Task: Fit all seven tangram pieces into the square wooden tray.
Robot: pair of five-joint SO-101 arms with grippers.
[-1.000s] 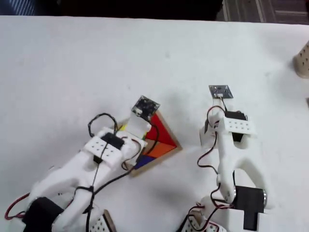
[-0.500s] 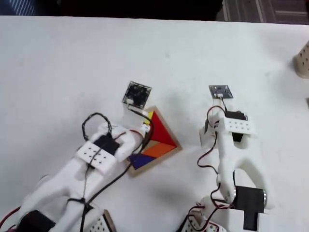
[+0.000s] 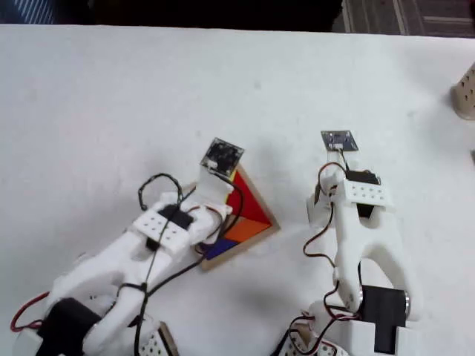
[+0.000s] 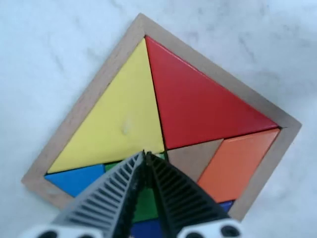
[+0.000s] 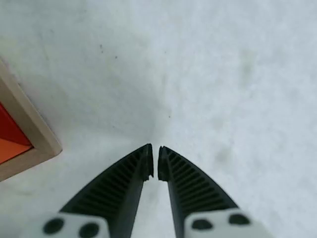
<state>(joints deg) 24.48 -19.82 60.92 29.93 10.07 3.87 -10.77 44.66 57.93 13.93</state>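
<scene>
A white worktop (image 3: 111,96) seen from above, with two white robot arms coming in from its near edge, the left arm (image 3: 126,259) from about 7 o'clock and the right arm (image 3: 367,237) from about 5 o'clock. The square wooden tray (image 4: 89,100) lies near the middle of the worktop, turned corner-on like a diamond, and the front of the left arm hangs over its 9 o'clock half. The left hand (image 4: 146,154) is pressed together, holding nothing, its tips over the middle of the tray where several pieces meet. Inside the tray, a large yellow triangle (image 4: 119,119) and a large red triangle (image 4: 198,104) lie edge to edge and fill about half the square. An orange four-sided piece (image 4: 237,161) sits against the red triangle along the rim. Beside it is a small tan triangular patch (image 4: 190,158), the same colour as the wood; I cannot tell whether it is a piece or bare tray floor. A blue triangle (image 4: 74,178) lies along the yellow one, with a green piece (image 4: 146,203) and a dark blue piece (image 4: 148,229) partly hidden behind the fingers. The right hand (image 5: 154,161) is at about 3 o'clock from the tray, over bare worktop, its tips drawn all but together on nothing, near one tray corner but apart from it. A beige perforated object (image 3: 465,93) stands at the worktop's 2 o'clock edge.
</scene>
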